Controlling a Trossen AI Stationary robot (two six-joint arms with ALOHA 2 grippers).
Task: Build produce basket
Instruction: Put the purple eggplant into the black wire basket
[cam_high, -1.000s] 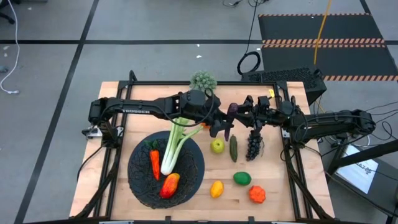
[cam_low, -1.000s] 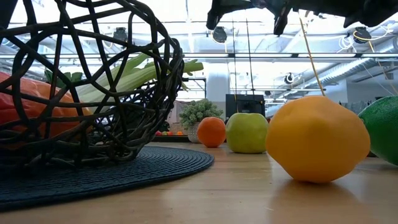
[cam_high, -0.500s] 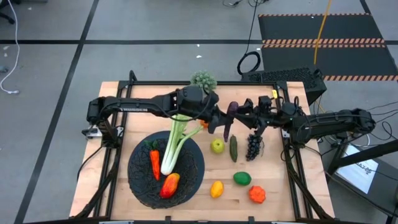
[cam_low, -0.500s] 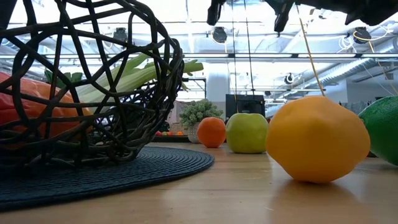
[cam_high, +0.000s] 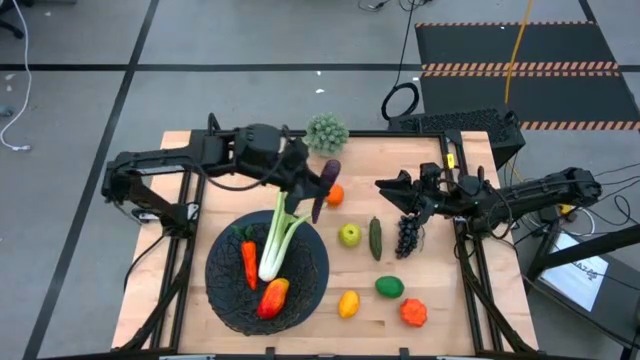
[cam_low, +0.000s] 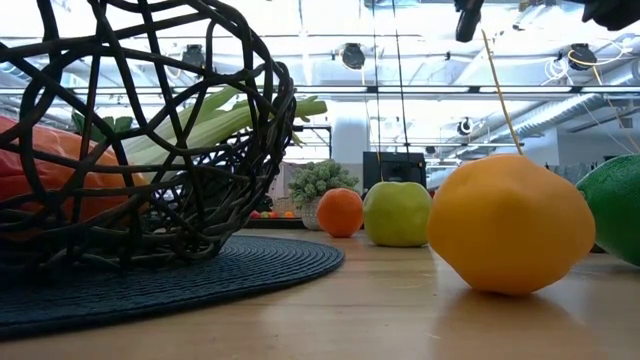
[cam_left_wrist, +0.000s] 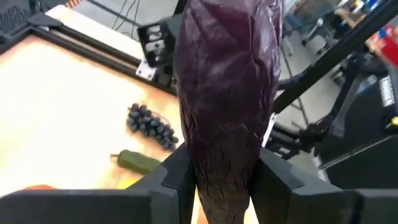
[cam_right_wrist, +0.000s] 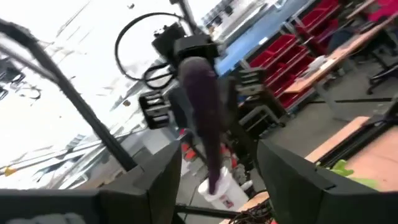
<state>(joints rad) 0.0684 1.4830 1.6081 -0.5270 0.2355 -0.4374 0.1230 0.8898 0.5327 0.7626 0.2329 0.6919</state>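
A long dark purple eggplant-like vegetable (cam_high: 324, 189) is in my left gripper (cam_high: 312, 186), which is shut on it in the air over the far right rim of the black woven basket (cam_high: 312, 282). The basket holds the carrot (cam_high: 248, 262), celery (cam_high: 279, 236) and mango (cam_high: 272, 297). My right gripper (cam_high: 384, 187) is open and empty, off to the right above the grapes (cam_high: 407, 236). The orange (cam_high: 335, 195), apple (cam_high: 349, 235), cucumber (cam_high: 376, 238), lemon (cam_high: 348, 303), lime (cam_high: 389, 287) and tomato (cam_high: 413, 313) lie on the table. My left gripper pinches the purple vegetable (cam_left_wrist: 227, 106) between its two fingers (cam_left_wrist: 177, 180), one on each side. The vegetable lies across the fingers, sticking out on both sides of them. In the right wrist view it hangs slanting below the gripper (cam_right_wrist: 205, 106), lifted clear of everything.
A spiky grey-green ball plant (cam_high: 326, 130) stands at the table's far edge, just beyond my left gripper. The basket sits on a dark round mat (cam_low: 260, 262). Bare wood shows left of the basket and along the far left of the table (cam_high: 190, 150).
My left gripper has carried the purple vegetable toward the table's left, from the middle gap between the arms to above the basket's far right rim. My right gripper, close beside the vegetable a second ago, has barely moved but now stands apart from it.
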